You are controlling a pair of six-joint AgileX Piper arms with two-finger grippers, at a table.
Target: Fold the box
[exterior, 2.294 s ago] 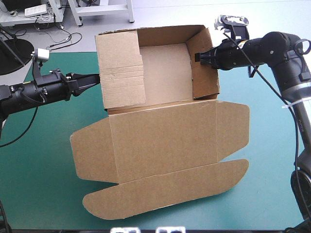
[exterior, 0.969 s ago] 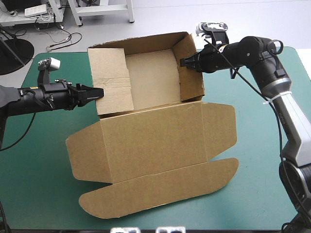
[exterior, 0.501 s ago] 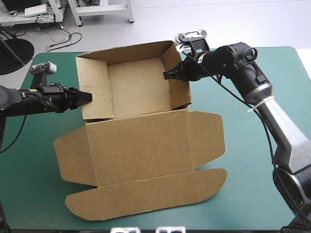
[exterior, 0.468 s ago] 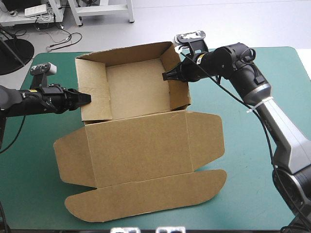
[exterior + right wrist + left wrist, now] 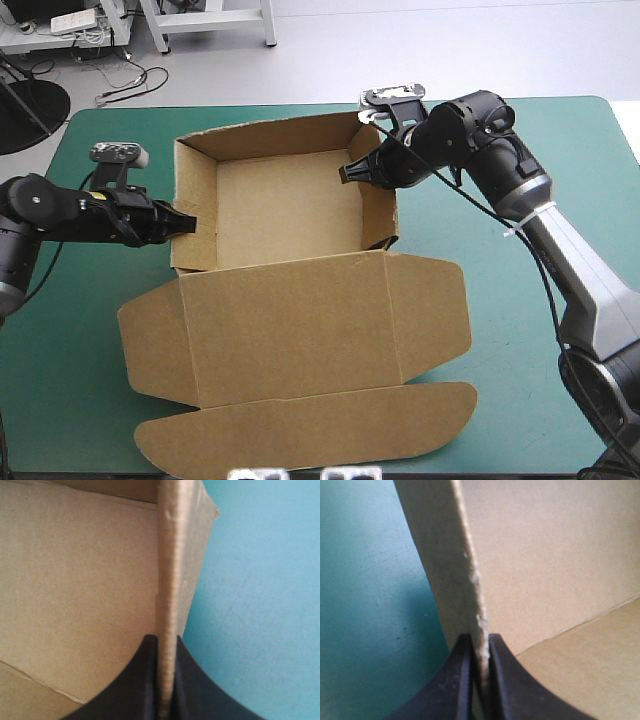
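Note:
The brown box (image 5: 285, 205) is held as an open tray with its walls raised, above the middle of the teal-green table. Its lid (image 5: 300, 325) lies flat toward the near edge, with side flaps and a rounded front flap (image 5: 310, 430). My left gripper (image 5: 185, 224) is shut on the box's left wall (image 5: 470, 565), whose edge runs between the black fingers (image 5: 460, 675). My right gripper (image 5: 347, 174) is shut on the box's right wall (image 5: 167, 575), which is a doubled, folded-over wall clamped between its fingers (image 5: 187, 680).
Bare teal-green cover (image 5: 530, 330) lies to the right of the lid and to the left of the box (image 5: 70, 330). The table's far edge (image 5: 300, 103) runs just behind the box's back wall.
The box has been lowered and moved left and toward the near side with both grippers on its walls.

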